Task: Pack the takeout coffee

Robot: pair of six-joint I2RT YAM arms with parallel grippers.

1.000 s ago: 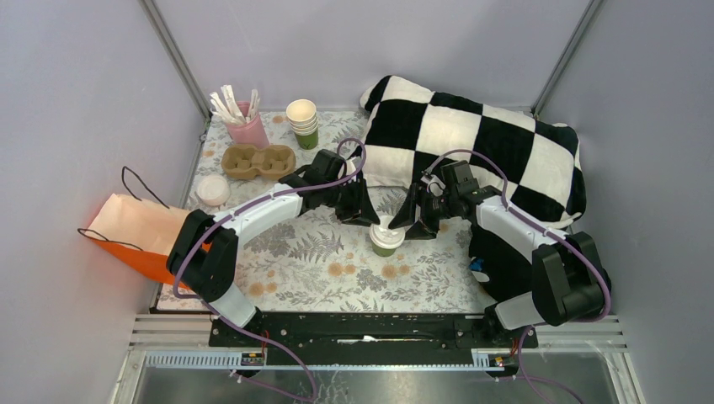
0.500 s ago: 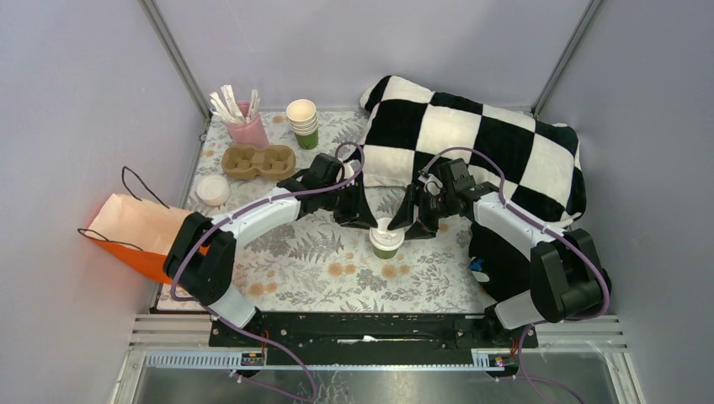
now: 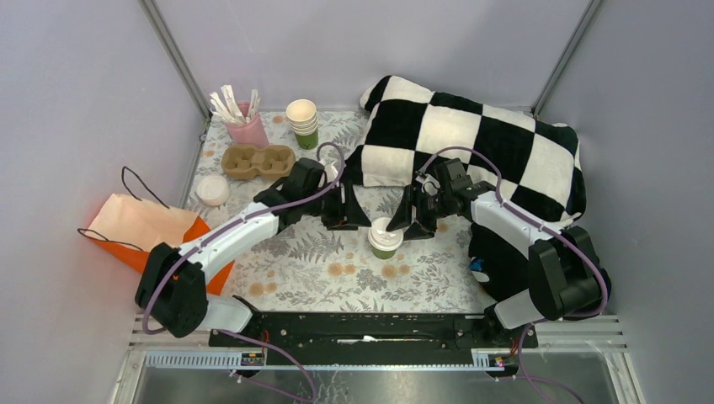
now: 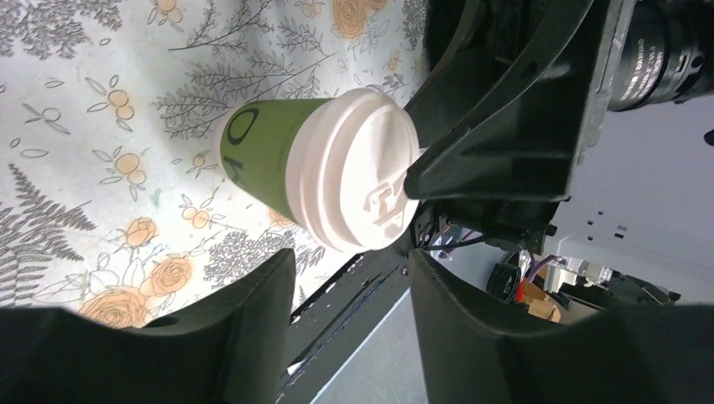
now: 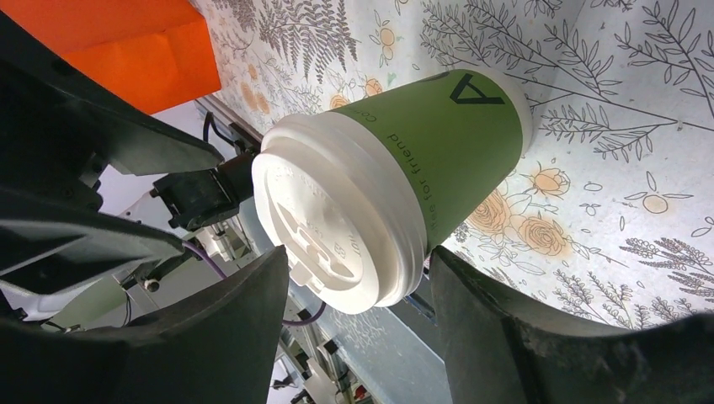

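**Two grippers at one cup, only one near to a grip**

The left gripper (image 4: 349,257) has its fingers apart and nothing between them. In its wrist view the takeout coffee (image 4: 278,160) stands just beyond the fingertips, not inside the gap. I judge that this arm stands off so that the other arm has room at the cup.

The right gripper (image 5: 358,252) has one finger on each side of the white lid, both very close to the rim. In the left wrist view one of these fingertips touches the lid edge. Whether the two fingers really press on the lid, I cannot tell. A hold so high, on the lid only, could pull the lid off; lower on the green wall seems to me safer.

The cup itself stands upright on the flowered table (image 3: 320,269), near the middle, between the two grippers, with its lid on. So it is not packed yet.

Further out, at the rear left, lies the cardboard cup carrier (image 3: 258,160), with both of its wells showing nothing in them. The orange paper bag (image 3: 143,227) stands upright at the left edge of the table, well apart from the cup. Probably the cup goes to one of these, and both are on the left arm's side.
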